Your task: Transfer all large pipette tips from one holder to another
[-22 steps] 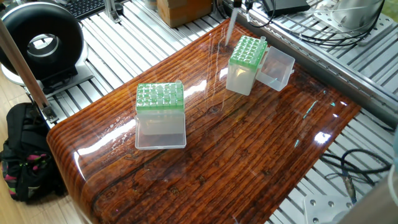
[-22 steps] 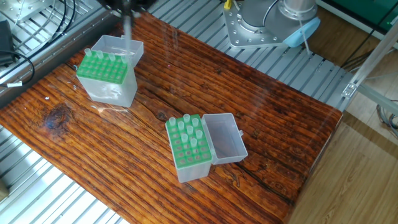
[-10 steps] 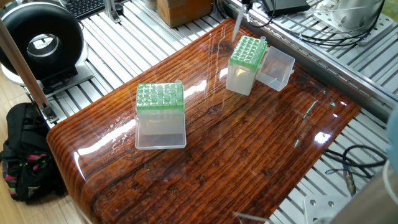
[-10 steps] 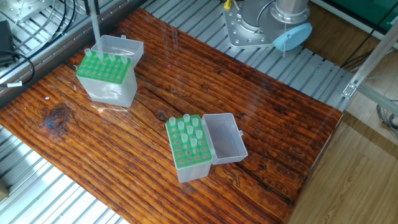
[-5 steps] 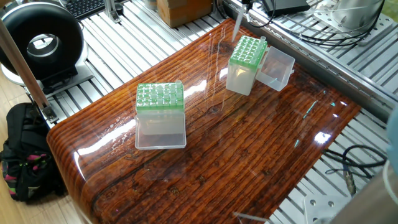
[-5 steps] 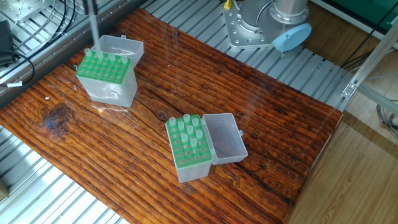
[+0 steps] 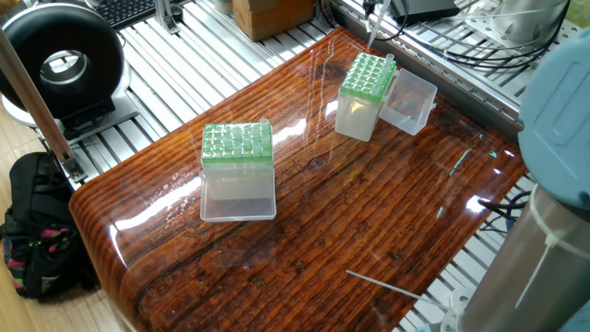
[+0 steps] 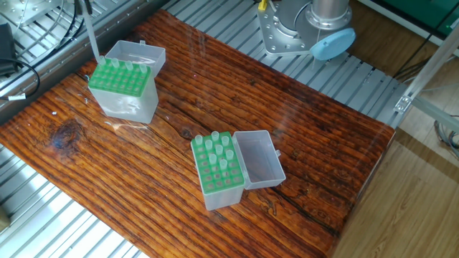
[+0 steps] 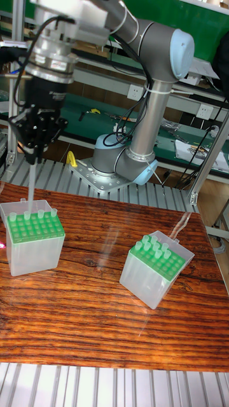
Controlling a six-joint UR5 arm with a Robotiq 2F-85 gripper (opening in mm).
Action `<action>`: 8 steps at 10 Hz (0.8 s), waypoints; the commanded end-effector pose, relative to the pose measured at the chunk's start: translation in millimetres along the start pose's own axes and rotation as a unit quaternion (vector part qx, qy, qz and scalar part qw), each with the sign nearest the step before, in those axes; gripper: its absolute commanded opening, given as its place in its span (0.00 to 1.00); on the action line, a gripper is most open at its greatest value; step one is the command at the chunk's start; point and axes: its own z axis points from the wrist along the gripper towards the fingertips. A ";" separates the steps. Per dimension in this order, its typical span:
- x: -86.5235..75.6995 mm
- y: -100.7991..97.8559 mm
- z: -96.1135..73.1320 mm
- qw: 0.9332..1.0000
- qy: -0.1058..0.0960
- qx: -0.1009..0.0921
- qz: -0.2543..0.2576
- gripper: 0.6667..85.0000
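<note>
My gripper (image 9: 32, 154) is shut on one large pipette tip (image 9: 30, 181), a slim clear tube that hangs straight down. Its lower end is just above the back edge of the left green-topped holder (image 9: 33, 227). That same tip (image 8: 92, 37) shows above the holder (image 8: 120, 77) at the table's far corner, and again as a thin tube (image 7: 371, 26) beyond the holder (image 7: 365, 77). This holder has a few tips in its back row. The other holder (image 8: 217, 170) stands mid-table with several tips upright in it.
Each holder has a clear hinged lid (image 8: 258, 158) (image 7: 409, 101) folded open beside it. The robot's base (image 8: 301, 32) sits at the table's edge, and its arm (image 7: 553, 148) fills the right side of one fixed view. Cables (image 8: 29, 50) lie beyond the far holder.
The held tip has shifted left, from the far holder's right end toward its left end. The arm has swung into one fixed view at the right.
</note>
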 end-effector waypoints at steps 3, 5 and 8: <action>11.8 -6.1 16.5 1.000 0.004 0.001 -0.013 0.21; 8.0 -4.0 24.1 1.000 -0.001 -0.006 -0.013 0.21; 8.7 -0.3 23.6 1.000 0.000 -0.013 -0.016 0.21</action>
